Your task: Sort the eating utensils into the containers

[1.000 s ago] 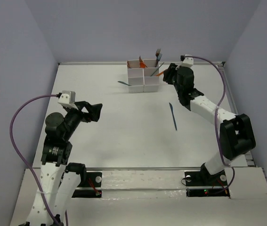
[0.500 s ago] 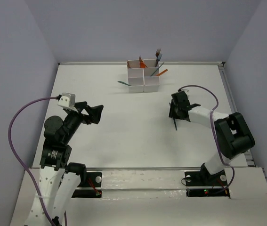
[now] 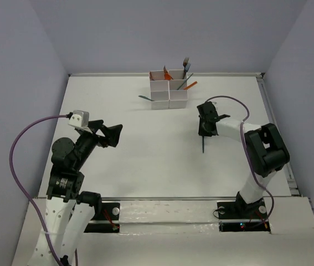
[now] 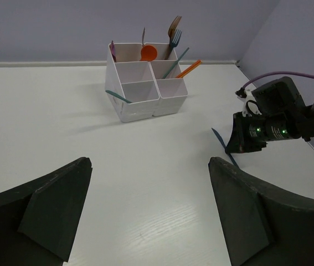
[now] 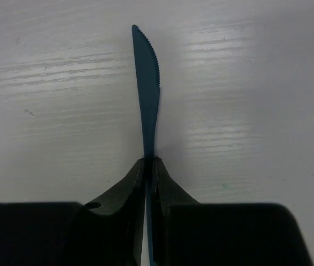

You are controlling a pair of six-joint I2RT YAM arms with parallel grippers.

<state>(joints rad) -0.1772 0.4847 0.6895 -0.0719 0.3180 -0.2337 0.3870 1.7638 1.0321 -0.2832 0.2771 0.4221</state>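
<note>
A teal knife [image 5: 147, 83] lies flat on the white table, its serrated blade pointing away in the right wrist view. My right gripper [image 5: 150, 162] is shut on its handle, low at the table right of centre [image 3: 203, 131]; the knife's end [image 3: 203, 145] sticks out below it. The white containers [image 3: 169, 95] stand at the back, holding an orange spoon [image 4: 149, 53], forks [image 4: 173, 34], an orange stick [image 4: 188, 68] and a teal utensil. Another teal knife [image 4: 118, 96] leans at the block's left side. My left gripper [image 4: 148, 162] hangs open and empty above the table's left half [image 3: 111, 133].
Grey walls close the table at the back and both sides. The right arm's purple cable [image 3: 231, 101] loops above its wrist. Bare white table [image 3: 145, 149] stretches between the two grippers.
My right arm came away from the containers, dropped to the lone teal knife and shut its jaws on the handle. The knife shifted a little left. The left arm barely moved.
</note>
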